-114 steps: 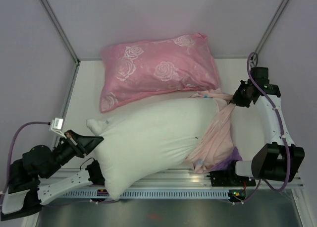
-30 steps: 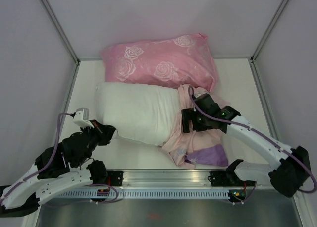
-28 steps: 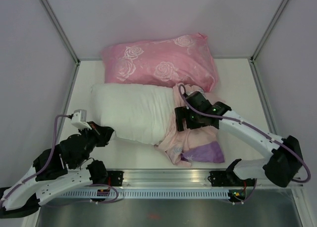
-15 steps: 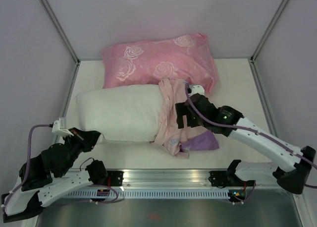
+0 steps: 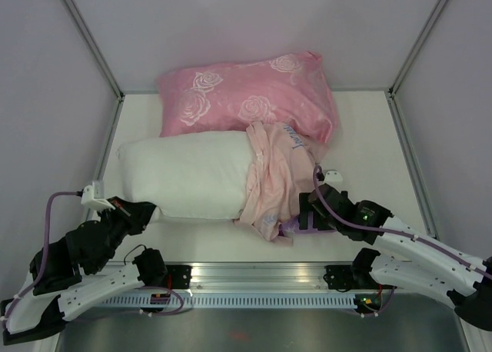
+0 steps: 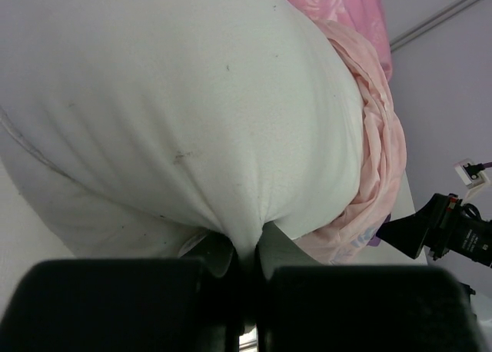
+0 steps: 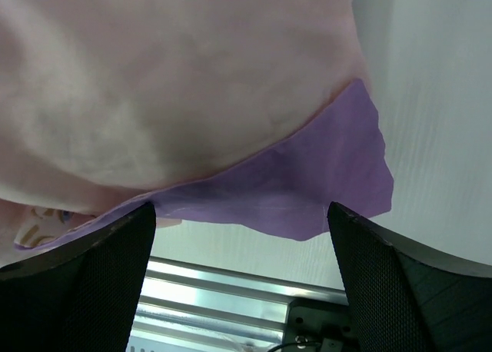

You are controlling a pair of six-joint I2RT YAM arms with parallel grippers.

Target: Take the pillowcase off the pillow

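The plain white pillow (image 5: 184,175) lies across the middle of the table. The pillowcase (image 5: 273,179), pale pink side out, is bunched over only its right end. A purple edge (image 5: 290,227) trails at the near side. My left gripper (image 5: 148,211) is shut on the pillow's near-left corner. In the left wrist view a fold of the pillow (image 6: 192,114) is pinched in my left gripper (image 6: 246,248), and the pillowcase (image 6: 377,160) shows at the right. My right gripper (image 5: 305,216) stands open just near of the purple edge (image 7: 292,183). The purple edge shows between its fingers (image 7: 84,283).
A pink rose-patterned pillow (image 5: 246,106) lies behind, touching the pillowcase's far end. Grey walls close in the table on three sides. An aluminium rail (image 5: 254,273) runs along the near edge, and the rail (image 7: 231,290) also shows in the right wrist view.
My left gripper has dragged the pillow leftward, leaving the pillowcase covering only its right end. My right gripper, now open, has drawn back from the pillowcase's middle to its near purple edge.
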